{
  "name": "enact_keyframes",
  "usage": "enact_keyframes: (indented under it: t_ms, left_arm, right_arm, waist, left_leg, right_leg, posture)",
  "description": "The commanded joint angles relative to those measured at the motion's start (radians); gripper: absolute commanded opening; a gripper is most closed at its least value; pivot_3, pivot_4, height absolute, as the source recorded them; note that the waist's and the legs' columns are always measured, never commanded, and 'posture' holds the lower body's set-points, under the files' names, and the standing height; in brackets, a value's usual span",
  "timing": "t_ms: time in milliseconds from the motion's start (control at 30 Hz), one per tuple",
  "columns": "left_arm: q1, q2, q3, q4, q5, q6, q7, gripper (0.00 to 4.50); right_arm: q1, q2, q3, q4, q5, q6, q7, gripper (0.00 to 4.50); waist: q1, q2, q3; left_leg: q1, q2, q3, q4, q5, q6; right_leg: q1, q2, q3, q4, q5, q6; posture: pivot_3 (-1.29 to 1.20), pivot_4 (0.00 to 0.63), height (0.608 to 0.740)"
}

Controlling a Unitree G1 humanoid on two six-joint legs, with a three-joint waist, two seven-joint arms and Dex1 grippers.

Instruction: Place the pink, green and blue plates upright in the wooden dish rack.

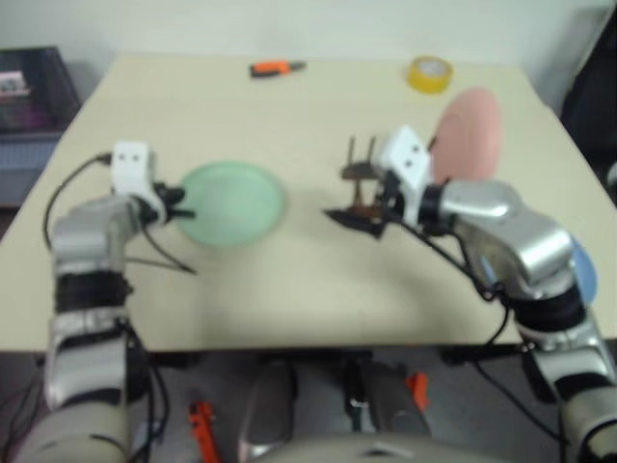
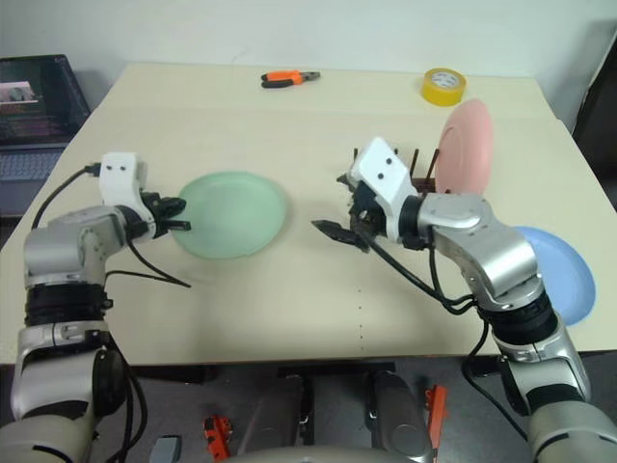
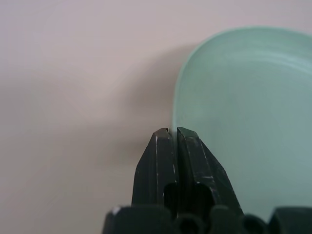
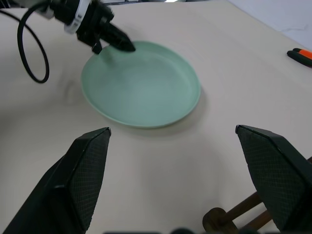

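Right now the green plate (image 2: 231, 214) lies on the pale table (image 2: 289, 125), and everything else can be placed against it. At the plate's rim on the robot's left side, the left gripper (image 3: 174, 131) has its two black fingers pressed together on the thin edge of the plate, pinching it; the rim runs straight into the seam between the fingertips. That edge seems slightly raised off the table there, though I cannot be sure of it. To the plate's right, well apart from it, the right gripper (image 4: 173, 134) hangs over the bare tabletop with its fingers spread wide and nothing between them, pointing toward the plate. Just beyond that gripper, further from the green plate, stands the wooden dish rack (image 2: 410, 166), dark brown with thin upright pegs, partly hidden behind the right wrist. The pink plate (image 2: 466, 145) stands upright at the rack, on the far side from the green plate; I cannot tell which pegs hold it. The blue plate (image 2: 559, 270) lies flat near the table's right edge, farthest from the green plate, half covered by the right arm. Beyond the green plate, near the table's far edge, lie orange-handled pliers (image 2: 289, 78) and a yellow roll of tape (image 2: 442, 85).
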Motion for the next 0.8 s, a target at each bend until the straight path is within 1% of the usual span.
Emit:
enact_keyframes:
  t_ms: [33, 133, 200, 267, 433, 533, 633, 800]
  left_arm:
    - [-0.063, 0.021, -0.009, -0.083, 0.002, 0.013, 0.011, 0.01]
    - [-0.097, 0.027, -0.017, -0.124, -0.001, 0.035, 0.009, 0.01]
    - [-0.107, 0.037, -0.03, -0.134, 0.005, 0.034, 0.001, 0.01]
    - [-0.12, 0.044, -0.04, -0.13, 0.01, 0.027, -0.003, 0.01]
    - [-0.179, 0.056, -0.061, -0.15, 0.012, 0.032, -0.006, 0.01]
    - [-0.204, 0.062, -0.065, -0.167, 0.006, 0.045, -0.009, 0.01]
    - [-0.218, 0.06, -0.065, -0.221, -0.012, 0.083, -0.013, 0.01]
    - [-0.189, 0.065, -0.077, -0.302, -0.035, 0.137, -0.04, 0.01]
  right_arm:
    - [-0.029, 0.032, 0.026, 0.022, -0.041, -0.074, 0.015, 4.5]
    - [-0.043, 0.072, 0.051, 0.055, -0.07, -0.111, 0.025, 4.5]
    - [-0.057, 0.119, 0.086, 0.102, -0.108, -0.157, 0.015, 4.5]
    - [-0.075, 0.174, 0.145, 0.174, -0.173, -0.23, 0.004, 4.5]
    - [-0.103, 0.3, 0.242, 0.332, -0.296, -0.383, -0.016, 4.5]
    - [-0.115, 0.347, 0.264, 0.404, -0.348, -0.449, -0.013, 4.5]
    - [-0.147, 0.411, 0.272, 0.505, -0.41, -0.532, -0.059, 4.5]
    - [-0.168, 0.462, 0.27, 0.644, -0.502, -0.671, -0.121, 4.5]
  waist:
    - [-0.001, 0.0, 0.0]
    - [-0.006, 0.0, 0.0]
    - [-0.009, 0.0, 0.0]
    - [-0.013, 0.0, 0.0]
    - [-0.015, 0.0, 0.0]
    - [-0.015, 0.0, 0.0]
    - [-0.016, -0.001, 0.0]
    - [-0.017, -0.001, 0.0]
  left_leg:
    - [0.0, 0.0, 0.0, 0.0, 0.0, 0.0]
    - [0.0, 0.0, 0.0, 0.0, 0.0, 0.0]
    - [0.0, 0.0, 0.0, 0.0, 0.0, 0.0]
    - [0.0, 0.0, 0.0, -0.001, 0.0, 0.0]
    - [0.0, 0.0, 0.0, -0.001, 0.0, 0.0]
    - [-0.001, 0.001, 0.0, -0.001, 0.0, 0.0]
    - [-0.001, 0.0, 0.0, 0.0, 0.0, 0.0]
    - [-0.001, 0.0, 0.0, 0.0, 0.0, 0.0]
  right_leg:
    - [0.0, 0.0, 0.0, 0.0, 0.0, 0.0]
    - [0.0, 0.001, 0.0, 0.0, 0.0, 0.0]
    - [0.0, 0.001, 0.001, 0.0, 0.0, 0.0]
    - [-0.001, 0.001, 0.001, 0.0, 0.0, 0.0]
    - [-0.001, 0.002, 0.001, 0.001, 0.0, 0.0]
    - [-0.001, 0.003, 0.0, 0.001, 0.0, 0.0]
    - [-0.001, 0.002, 0.002, 0.0, 0.0, 0.0]
    - [-0.001, 0.002, 0.002, 0.0, 0.0, 0.001]
  posture:
    - [0.0, 0.15, 0.74]
    - [0.0, 0.15, 0.74]
    - [0.0, 0.15, 0.74]
    - [0.0, 0.15, 0.74]
    - [0.0, 0.15, 0.74]
    - [0.0, 0.15, 0.74]
    - [0.0, 0.15, 0.74]
    - [0.0, 0.15, 0.74]
